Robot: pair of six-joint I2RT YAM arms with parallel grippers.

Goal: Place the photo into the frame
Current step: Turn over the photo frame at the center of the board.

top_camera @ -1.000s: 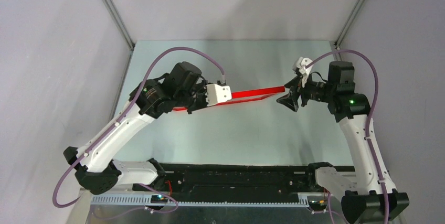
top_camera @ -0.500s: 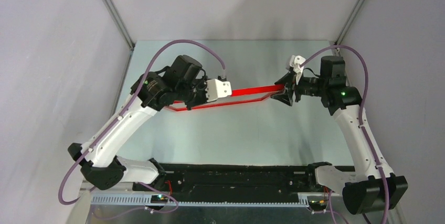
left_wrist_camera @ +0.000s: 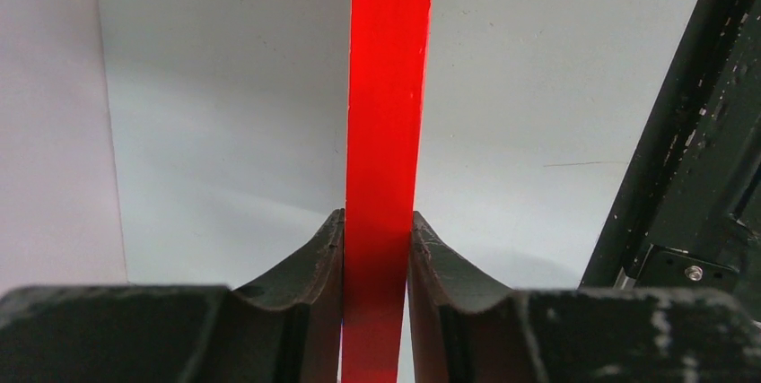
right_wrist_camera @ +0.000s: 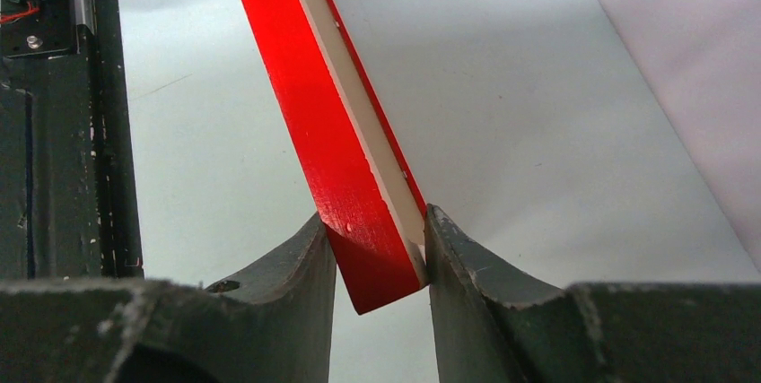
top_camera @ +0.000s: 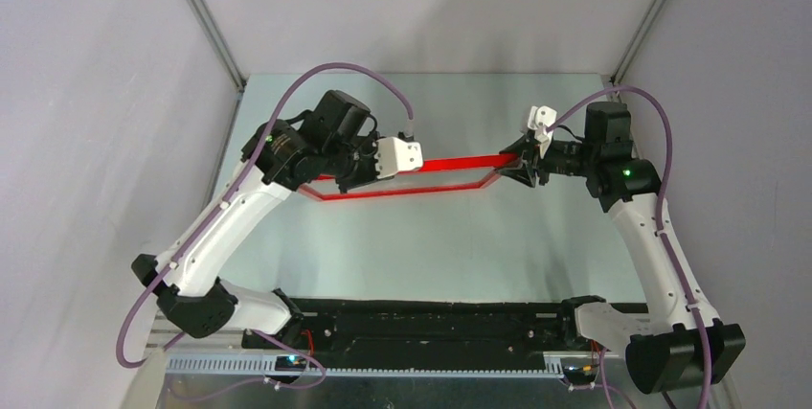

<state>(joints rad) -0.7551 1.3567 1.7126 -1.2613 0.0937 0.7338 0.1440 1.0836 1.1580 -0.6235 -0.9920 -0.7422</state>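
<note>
The left gripper (left_wrist_camera: 379, 232) is pinching a red edge of the frame (top_camera: 460, 164), with a finger pressing on each face. The right gripper (right_wrist_camera: 378, 244) is clamping the frame's right-hand corner. The frame is spanning mid-picture between both arms, tilted over the table (top_camera: 431, 246).

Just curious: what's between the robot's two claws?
The red frame, gripped by the left claw and the right claw at opposite ends; the top view shows it.

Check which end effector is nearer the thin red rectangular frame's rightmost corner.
Right: the right end effector clamps the frame at that corner; the left end effector grips it farther left.
</note>
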